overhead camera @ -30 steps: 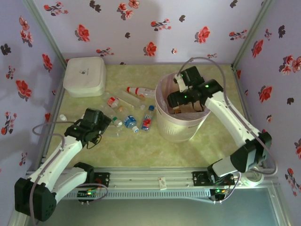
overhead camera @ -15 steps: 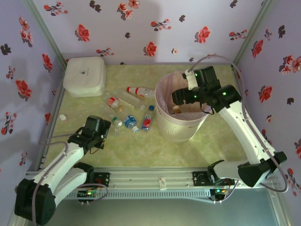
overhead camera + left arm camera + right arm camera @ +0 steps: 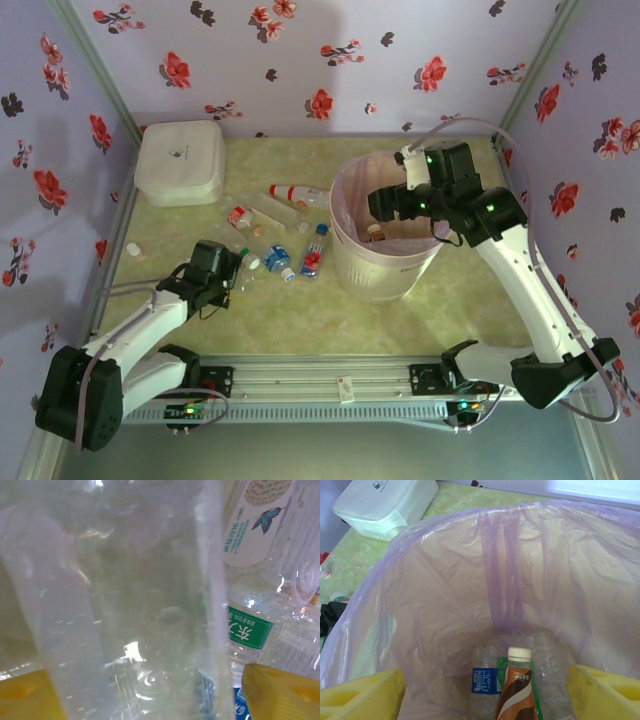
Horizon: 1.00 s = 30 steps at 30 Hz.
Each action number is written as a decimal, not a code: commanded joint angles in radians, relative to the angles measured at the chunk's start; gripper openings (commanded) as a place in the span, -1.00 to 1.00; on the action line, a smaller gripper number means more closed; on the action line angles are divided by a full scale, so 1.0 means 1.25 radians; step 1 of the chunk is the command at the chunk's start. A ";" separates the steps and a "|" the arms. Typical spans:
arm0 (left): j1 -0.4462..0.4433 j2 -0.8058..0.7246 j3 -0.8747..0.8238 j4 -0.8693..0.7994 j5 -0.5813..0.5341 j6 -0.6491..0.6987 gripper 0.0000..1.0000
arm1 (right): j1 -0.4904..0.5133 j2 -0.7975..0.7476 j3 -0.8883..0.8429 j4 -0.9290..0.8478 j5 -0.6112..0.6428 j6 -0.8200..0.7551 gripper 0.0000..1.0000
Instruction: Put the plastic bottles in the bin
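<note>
The left gripper (image 3: 228, 270) edges rightward toward the small clear plastic bottles (image 3: 262, 258), while the right gripper (image 3: 378, 208) rises over the round white ribbed pink-lined bin (image 3: 380, 282).

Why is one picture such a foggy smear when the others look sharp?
Left wrist view: a clear bottle sits close to the lens, blurred, with a glare spot. Right wrist view: the lined bin looks crisp. Top view: evenly lit, slightly soft.

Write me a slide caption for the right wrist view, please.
Open right gripper hovers over the bag-lined bin, with a brown-labelled bottle inside.
</note>
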 commanded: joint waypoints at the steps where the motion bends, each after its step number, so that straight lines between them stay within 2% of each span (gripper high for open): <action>1: -0.004 -0.007 0.000 0.004 -0.007 -0.017 0.40 | -0.008 -0.026 -0.012 0.021 0.001 0.010 0.69; 3: -0.005 -0.019 -0.003 -0.009 -0.013 -0.022 0.22 | -0.014 -0.036 -0.014 0.028 -0.003 0.013 0.68; 5: -0.004 -0.033 -0.006 -0.021 -0.021 -0.027 0.13 | -0.020 -0.047 -0.012 0.033 -0.012 0.016 0.68; 12: -0.005 -0.068 0.018 -0.079 -0.051 0.011 0.11 | -0.036 -0.092 -0.006 0.051 -0.016 0.033 0.69; 15: -0.004 -0.076 0.051 -0.124 -0.073 0.054 -0.04 | -0.040 -0.108 -0.001 0.054 -0.004 0.045 0.68; 21: -0.004 -0.073 0.136 -0.186 -0.122 0.172 -0.51 | -0.041 -0.137 0.014 0.055 0.024 0.070 0.68; 25: -0.005 -0.065 0.193 -0.160 -0.135 0.276 -0.95 | -0.041 -0.135 0.031 0.040 0.031 0.078 0.68; 26: -0.004 -0.059 0.209 -0.148 -0.135 0.306 -1.00 | -0.041 -0.133 0.032 0.039 0.033 0.081 0.67; 30: -0.012 -0.029 0.287 -0.118 -0.120 0.436 -1.00 | -0.040 -0.125 0.048 0.047 0.016 0.094 0.68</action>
